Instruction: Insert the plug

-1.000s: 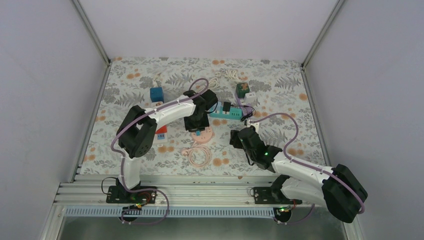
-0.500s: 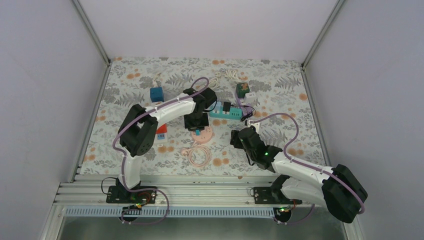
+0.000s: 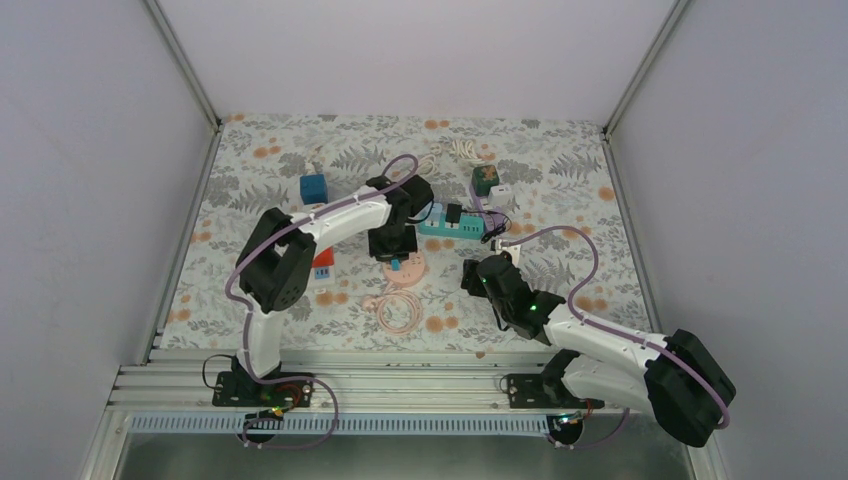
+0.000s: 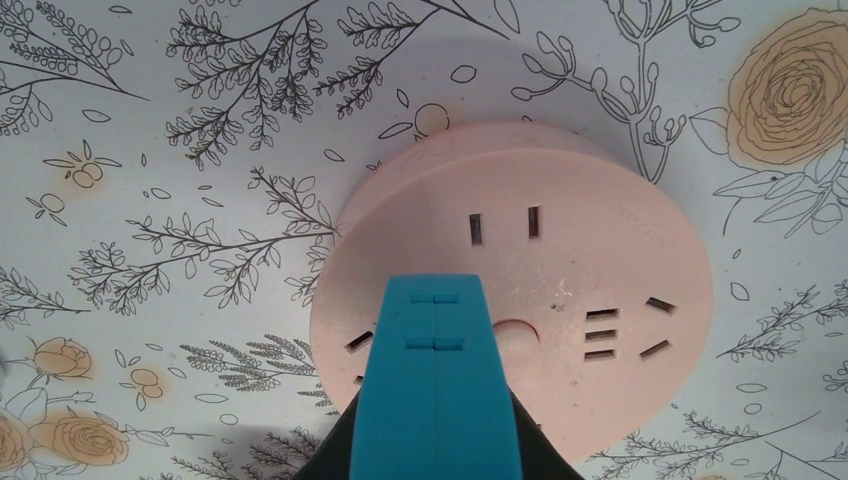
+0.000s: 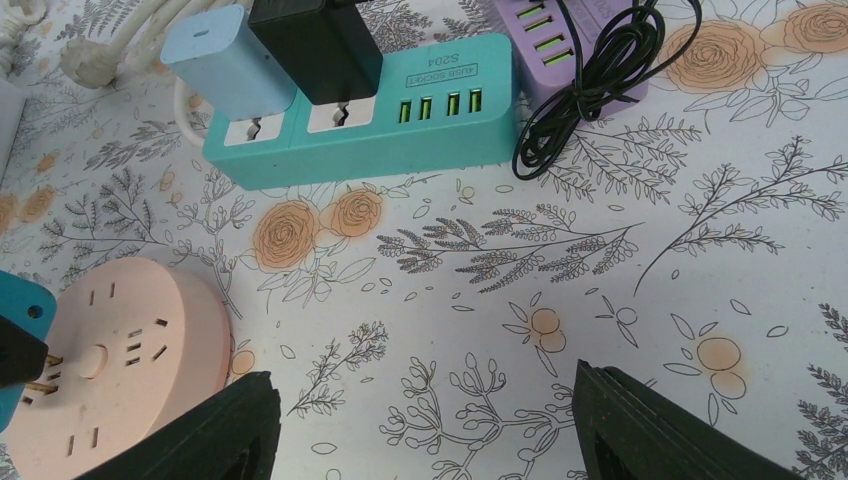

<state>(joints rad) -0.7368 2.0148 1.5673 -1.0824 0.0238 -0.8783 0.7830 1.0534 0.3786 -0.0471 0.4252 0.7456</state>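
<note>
A round pink socket [image 3: 408, 272] [image 4: 600, 260] lies on the flowered cloth at mid-table. My left gripper [image 3: 393, 246] [image 4: 437, 455] is shut on a blue plug [image 4: 437, 380] [image 3: 397, 263], held over the socket's left half and hiding some of its slots. In the right wrist view the plug [image 5: 18, 320] shows brass prongs at the face of the socket [image 5: 120, 370]; how deep they sit I cannot tell. My right gripper [image 3: 478, 276] [image 5: 425, 420] stands open just over bare cloth to the right of the socket, holding nothing.
A teal power strip [image 3: 455, 226] [image 5: 370, 130] with a pale blue and a black adapter plugged in lies behind the socket. A purple USB hub [image 5: 570, 30] with a black cable is beside it. A blue cube [image 3: 313, 188], a red-and-white block [image 3: 322, 265], and a pink coiled cable [image 3: 400, 310] lie around.
The left arm has stayed in place, holding the blue plug over the pink socket. The right arm has not moved.
</note>
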